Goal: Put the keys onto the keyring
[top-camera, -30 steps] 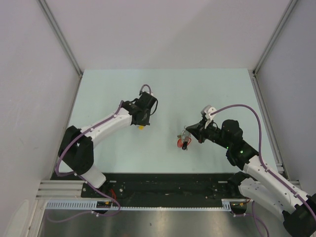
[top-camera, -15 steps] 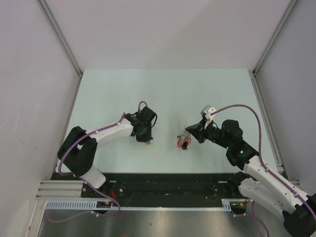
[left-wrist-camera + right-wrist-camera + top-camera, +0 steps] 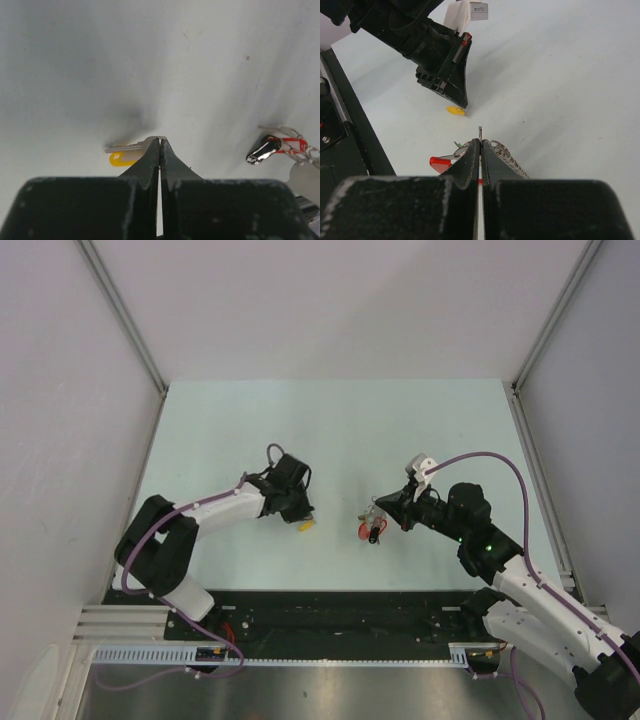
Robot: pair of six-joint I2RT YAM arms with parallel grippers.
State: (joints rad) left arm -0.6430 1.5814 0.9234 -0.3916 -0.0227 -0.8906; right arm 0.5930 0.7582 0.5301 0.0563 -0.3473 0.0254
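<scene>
My left gripper point(image 3: 299, 513) is shut, low over the table, with the blade end of the yellow key point(image 3: 307, 525) at its tips. In the left wrist view the yellow head point(image 3: 121, 159) sticks out to the left of the closed fingertips point(image 3: 152, 150). My right gripper point(image 3: 386, 508) is shut on the keyring point(image 3: 372, 524), held well above the table. In the right wrist view a thin wire loop point(image 3: 480, 132) pokes out past the tips. The red key head point(image 3: 441, 162), a green bit point(image 3: 458, 145) and the ring coils point(image 3: 509, 156) hang beside them. The yellow key point(image 3: 456, 110) lies ahead of it.
The keyring cluster also shows at the right edge of the left wrist view point(image 3: 286, 146). A black base strip point(image 3: 340, 615) runs along the table's near edge. Metal rails point(image 3: 535, 440) and white walls bound the table's sides.
My left gripper has moved toward the near edge and to the right, taking the yellow key with it, closer to the keyring. The right arm and the keyring have not moved.
</scene>
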